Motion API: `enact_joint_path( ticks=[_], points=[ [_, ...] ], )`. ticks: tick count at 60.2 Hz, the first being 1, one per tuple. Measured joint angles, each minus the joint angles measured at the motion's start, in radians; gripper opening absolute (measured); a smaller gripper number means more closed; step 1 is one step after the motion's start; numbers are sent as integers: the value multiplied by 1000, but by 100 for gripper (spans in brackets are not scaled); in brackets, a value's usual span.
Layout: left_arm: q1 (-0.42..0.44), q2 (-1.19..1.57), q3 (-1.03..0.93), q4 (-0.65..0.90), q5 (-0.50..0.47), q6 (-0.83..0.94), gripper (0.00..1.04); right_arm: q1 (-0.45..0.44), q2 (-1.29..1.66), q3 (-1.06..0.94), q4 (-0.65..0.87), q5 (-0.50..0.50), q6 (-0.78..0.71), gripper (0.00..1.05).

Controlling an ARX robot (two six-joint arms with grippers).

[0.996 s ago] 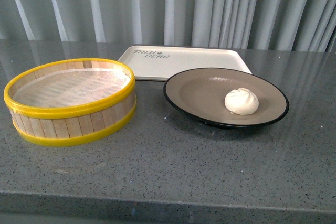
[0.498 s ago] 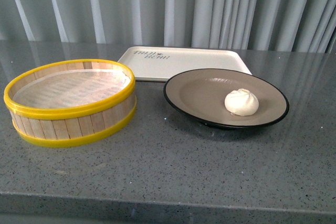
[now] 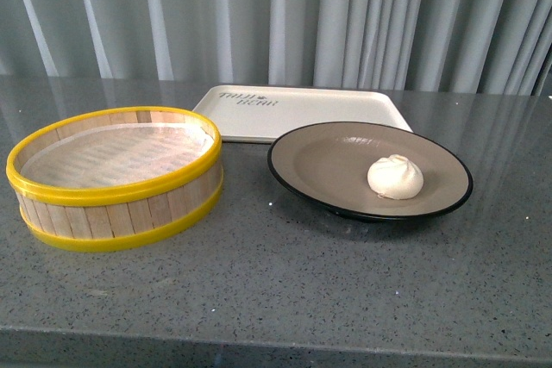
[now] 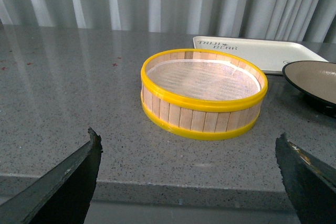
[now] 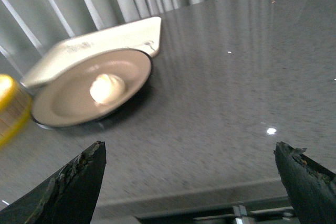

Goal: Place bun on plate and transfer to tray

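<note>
The white pleated bun (image 3: 395,177) lies on the right half of the tan plate (image 3: 319,161) with the black rim. Directly behind the plate is the cream tray (image 3: 302,112), flat on the counter with dark lettering near its left corner. Neither arm shows in the front view. My left gripper (image 4: 188,174) is open and empty near the counter's front edge, facing the steamer basket. My right gripper (image 5: 189,174) is open and empty at the counter's edge, well short of the plate (image 5: 73,103) and the bun (image 5: 107,87); the tray (image 5: 100,43) lies beyond them.
A round wooden steamer basket (image 3: 116,177) with yellow rims stands left of the plate, its paper lining bare; it fills the middle of the left wrist view as the basket (image 4: 202,94). Grey pleated curtains hang behind the grey speckled counter.
The front view has shifted a little, so everything sits slightly lower in frame. The bun, plate, tray and basket keep their places relative to each other.
</note>
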State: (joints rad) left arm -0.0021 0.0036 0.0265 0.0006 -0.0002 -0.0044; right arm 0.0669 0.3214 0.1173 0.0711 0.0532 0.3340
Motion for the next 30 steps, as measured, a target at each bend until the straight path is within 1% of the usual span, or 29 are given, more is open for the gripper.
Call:
enact_joint_path(
  ticks=[3,5,7,11,21,30],
  points=[
    [0,0,0,0,0,0,98,21,103,39,80,8,99,96],
    [0,0,0,0,0,0,98,41,173,67,137,26,190,96],
    [0,0,0,0,-1,0,98,64,232,93,182,48,250,96],
    [0,0,0,0,0,0,98,110,313,127,232,80,354,96],
    [0,0,0,0,0,0,98,229,459,175,277,167,578,96],
    [0,0,0,0,0,0,98,277,581,232,301,180,780,96]
  ],
)
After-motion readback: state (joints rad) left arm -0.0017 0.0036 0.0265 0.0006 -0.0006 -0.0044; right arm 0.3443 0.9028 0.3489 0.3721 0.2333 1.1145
